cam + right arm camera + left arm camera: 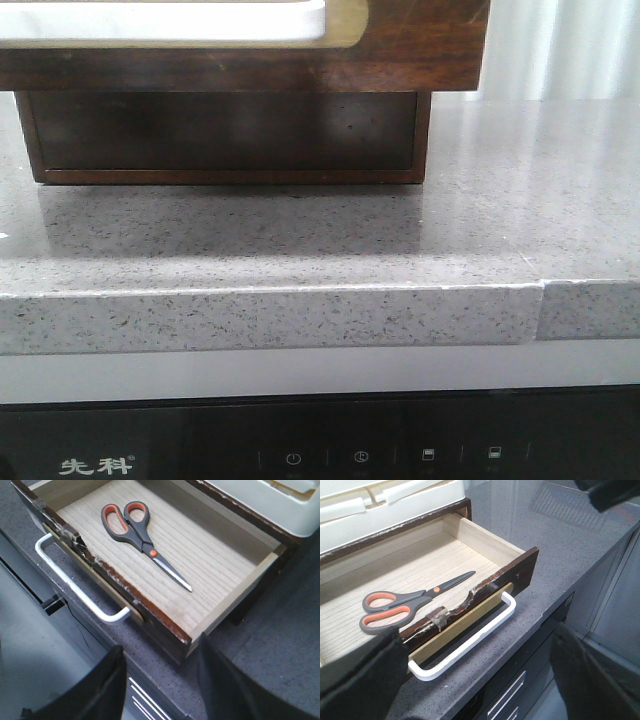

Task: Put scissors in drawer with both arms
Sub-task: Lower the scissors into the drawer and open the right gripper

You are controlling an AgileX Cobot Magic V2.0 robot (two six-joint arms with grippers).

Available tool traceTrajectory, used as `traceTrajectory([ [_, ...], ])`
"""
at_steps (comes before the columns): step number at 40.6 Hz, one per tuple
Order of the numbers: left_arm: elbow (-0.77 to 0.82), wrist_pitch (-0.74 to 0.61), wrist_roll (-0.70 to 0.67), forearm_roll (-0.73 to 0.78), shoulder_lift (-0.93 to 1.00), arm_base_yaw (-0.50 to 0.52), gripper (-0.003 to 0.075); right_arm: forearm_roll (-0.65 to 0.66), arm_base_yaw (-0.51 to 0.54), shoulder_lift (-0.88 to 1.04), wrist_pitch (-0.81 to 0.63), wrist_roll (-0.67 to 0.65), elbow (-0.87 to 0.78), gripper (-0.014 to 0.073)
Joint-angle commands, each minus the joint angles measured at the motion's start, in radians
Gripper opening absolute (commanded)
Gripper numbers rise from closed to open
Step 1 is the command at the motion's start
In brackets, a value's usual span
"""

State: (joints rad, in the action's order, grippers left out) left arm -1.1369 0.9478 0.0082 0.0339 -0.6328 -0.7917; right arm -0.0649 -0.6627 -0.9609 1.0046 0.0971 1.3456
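The scissors (405, 605) lie flat on the pale floor of the open drawer (520, 575), with no gripper touching them. They also show in the right wrist view, scissors (137, 532), blades pointing toward the drawer's (235, 597) side wall. My left gripper (475, 680) is open and empty, held above the counter edge in front of the drawer's white handle (470, 640). At the drawer's other front corner my right gripper (160, 680) hovers, also open and empty. In the front view only the drawer front (400, 50) shows at the top; neither gripper appears there.
The grey speckled countertop (300, 230) ends in a front edge (270, 315), with a black appliance panel (350, 455) below. A cream plastic box (380, 505) sits on the dark cabinet frame (225, 135). A dark arm part (612, 492) shows far off in the left wrist view.
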Motion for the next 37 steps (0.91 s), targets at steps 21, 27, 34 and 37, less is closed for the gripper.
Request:
traceTrajectory([
  [21,-0.03,-0.081,-0.008,-0.007,-0.01,-0.007,0.0564,0.02,0.001,0.442,-0.12,-0.014,-0.323,0.0363],
  [27,-0.03,-0.081,-0.008,-0.007,-0.01,-0.007,0.0564,0.024,0.001,0.445,-0.12,-0.014,-0.323,0.0363],
  [34,-0.03,-0.081,-0.008,-0.007,-0.01,-0.007,0.0564,0.024,0.001,0.445,-0.121,-0.014,-0.323,0.0357],
  [37,-0.028,-0.081,-0.008,-0.007,-0.01,-0.007,0.0554,0.024,0.001,0.445,-0.12,-0.014,-0.323,0.0299],
])
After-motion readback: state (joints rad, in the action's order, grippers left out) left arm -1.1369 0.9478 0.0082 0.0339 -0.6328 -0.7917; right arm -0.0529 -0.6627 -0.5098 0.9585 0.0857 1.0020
